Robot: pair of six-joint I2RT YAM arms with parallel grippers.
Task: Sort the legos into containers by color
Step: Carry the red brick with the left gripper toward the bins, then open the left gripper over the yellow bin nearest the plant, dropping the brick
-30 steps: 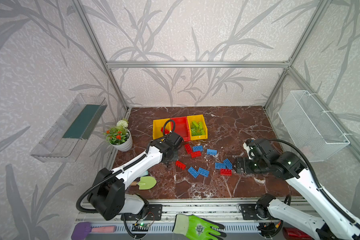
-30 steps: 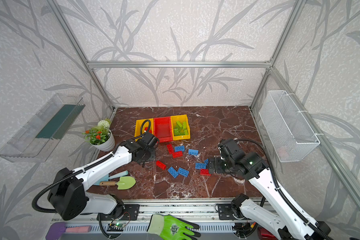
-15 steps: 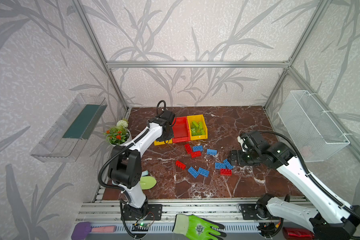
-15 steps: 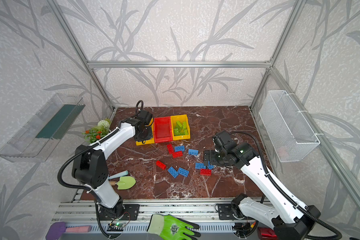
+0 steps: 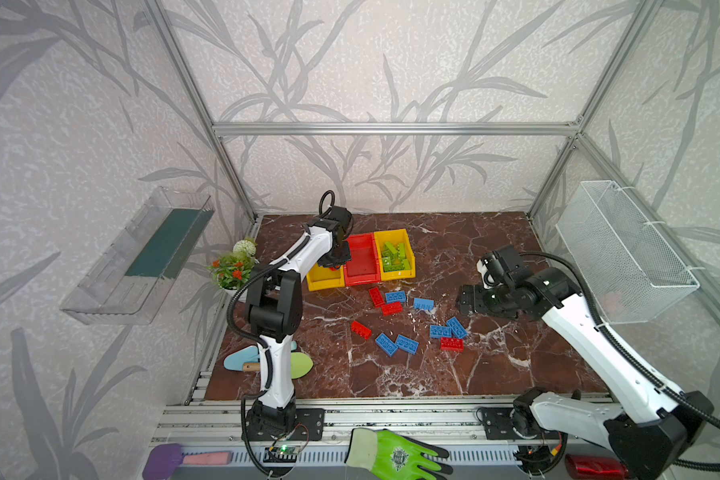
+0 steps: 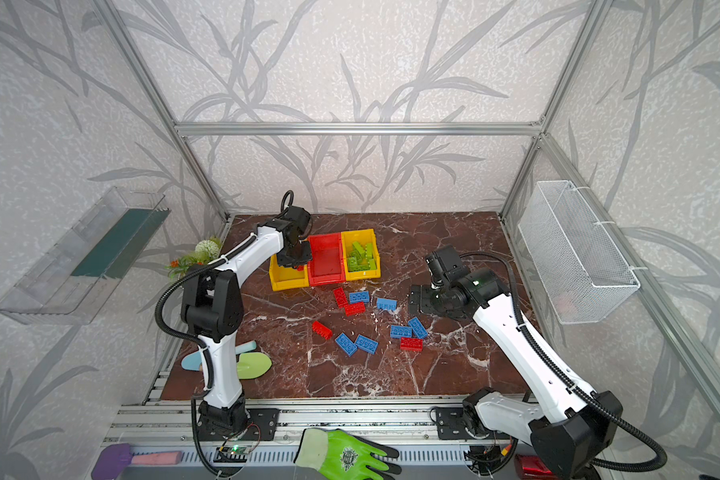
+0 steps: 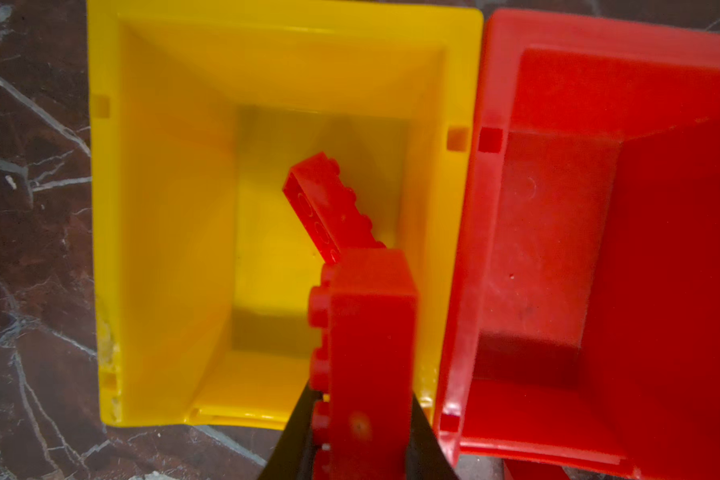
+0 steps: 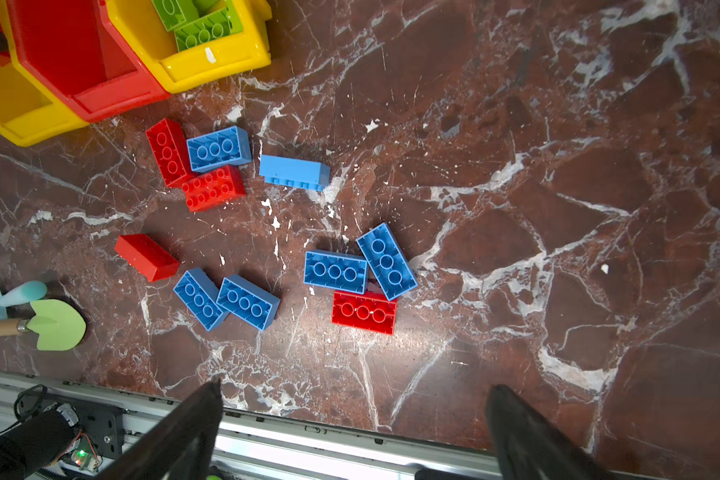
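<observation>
So, the held red brick (image 7: 366, 353) is pinched in the left gripper (image 7: 360, 424), jaws clamped on its long sides, studs facing sideways. It hangs over the left yellow bin (image 7: 163, 208), on the side that borders the red bin (image 7: 558, 216). Can't tell if it touches the bin wall. A second red brick (image 7: 329, 203) lies tilted down inside that same yellow bin. In both top views the left gripper (image 5: 335, 259) sits over the seam between those two bins. The three bins are joined in a row, yellow-red-yellow. The right yellow bin (image 5: 398, 274) holds a heap of green bricks (image 5: 393, 255).

Loose on the marble table (image 5: 495, 365), in front of the bins, are four loose red bricks (image 8: 146, 257) and six loose blue bricks (image 8: 248, 301). Two reds and a blue touch just before the red bin, with a paler blue one beside them. The rest are scattered nearer the front rail.

The right gripper (image 8: 355, 386) is spread wide with nothing between its fingers. It hovers over the table, to the right of the loose bricks (image 5: 470, 299).

A lime toy shovel (image 5: 300, 365) and a pale blue tool (image 5: 238, 359) lie by the left arm's base, partly hidden by it. A potted plant (image 5: 233, 266) stands at the table's left edge. There is a wire basket (image 5: 624, 249) on the right wall and a clear tray (image 5: 142, 257) on the left wall. A green glove (image 5: 395, 455) lies on the front rail.
</observation>
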